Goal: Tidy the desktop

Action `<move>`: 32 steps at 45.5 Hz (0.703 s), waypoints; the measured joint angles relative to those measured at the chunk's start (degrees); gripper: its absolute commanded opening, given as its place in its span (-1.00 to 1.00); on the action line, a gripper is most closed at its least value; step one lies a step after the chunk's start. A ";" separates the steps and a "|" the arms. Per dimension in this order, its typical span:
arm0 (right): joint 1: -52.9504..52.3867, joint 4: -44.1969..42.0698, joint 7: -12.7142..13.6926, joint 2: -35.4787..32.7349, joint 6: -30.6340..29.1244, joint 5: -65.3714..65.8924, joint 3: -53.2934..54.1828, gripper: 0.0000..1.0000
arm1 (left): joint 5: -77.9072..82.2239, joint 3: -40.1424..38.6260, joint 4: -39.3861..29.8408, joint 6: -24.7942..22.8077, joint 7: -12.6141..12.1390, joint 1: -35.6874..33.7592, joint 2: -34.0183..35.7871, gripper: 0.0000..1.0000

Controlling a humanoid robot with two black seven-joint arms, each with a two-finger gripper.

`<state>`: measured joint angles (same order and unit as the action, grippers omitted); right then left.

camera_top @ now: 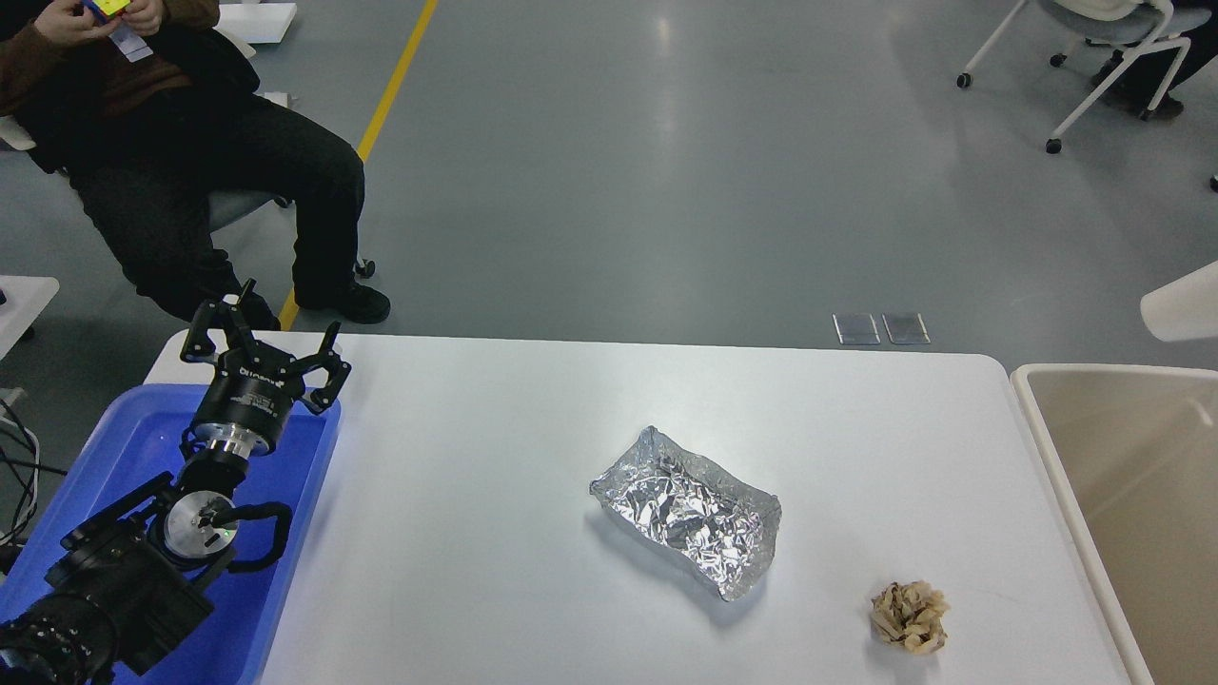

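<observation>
The white desktop fills the middle of the head view. On it lie a crumpled silver foil packet in the middle and a crumpled beige paper ball near the front right. My left gripper is open and empty above the far end of the blue tray. My right gripper is out of view; only the bottom of the white paper cup shows at the right edge, above the beige bin.
A seated person is at the far left behind the table. Chairs on casters stand at the far right. A small white table is at the left edge.
</observation>
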<state>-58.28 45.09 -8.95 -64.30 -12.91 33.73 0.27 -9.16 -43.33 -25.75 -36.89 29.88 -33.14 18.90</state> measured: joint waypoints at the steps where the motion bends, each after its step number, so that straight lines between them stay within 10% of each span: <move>1: 0.63 -0.35 -0.18 0.13 0.02 -0.91 0.08 -1.00 | 0.01 0.00 -0.01 0.02 0.00 0.00 -0.01 1.00; 18: 18.22 -10.23 -1.35 9.12 6.52 -27.52 0.44 -1.00 | -0.06 0.07 -0.01 0.13 0.00 0.00 -0.01 1.00; 32: 24.65 -26.46 3.17 22.70 12.90 -38.72 6.13 -1.00 | -0.07 0.09 0.00 0.16 0.00 0.00 0.00 1.00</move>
<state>-33.63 18.62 -5.78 -41.60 -0.01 -4.99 6.40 -9.23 -43.24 -25.75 -36.73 29.88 -33.13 18.90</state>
